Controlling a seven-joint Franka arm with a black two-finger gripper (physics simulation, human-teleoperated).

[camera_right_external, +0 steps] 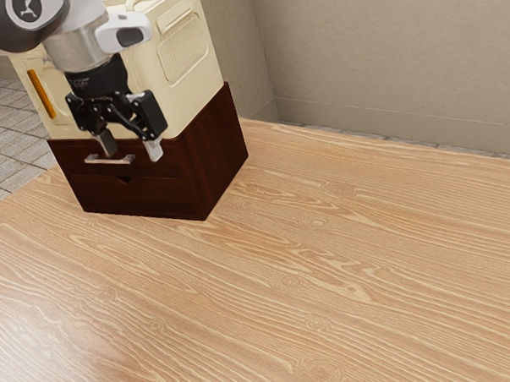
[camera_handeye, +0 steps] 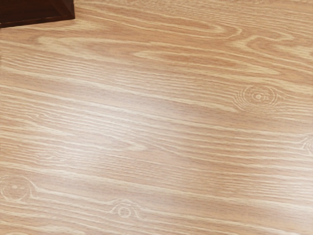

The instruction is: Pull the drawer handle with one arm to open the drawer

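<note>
My claw [camera_right_external: 131, 149] is wide, its two fingers well apart with nothing between them, and here it is tilted down in front of the dark cabinet [camera_right_external: 220, 150], over at the exterior view's left, on the far part of the table [camera_right_external: 326, 272]. The handle [camera_right_external: 118, 160] is right by my fingertips in that view, on the upper drawer [camera_right_external: 157, 168], under the cream appliance [camera_right_external: 184, 88]. Whether I touch the metal, I can't tell. Now the risks: if I'm too far out toward the near side, I'd close on air, and if I push in too deep, a tip could jam against the wood. Spread along the bar like this, the fingers could come down on its ends and slip off; I judge a turn may be wanted, one finger above and one below. Pull crooked and the drawer could bind, or the cabinet itself could slide. And the handle's lie: a slim bar, long axis nearly level, running left to right along the drawer front, its grip side facing out to the near side. The drawer looks flush, so the pull is all to come, straight out that way.
</note>
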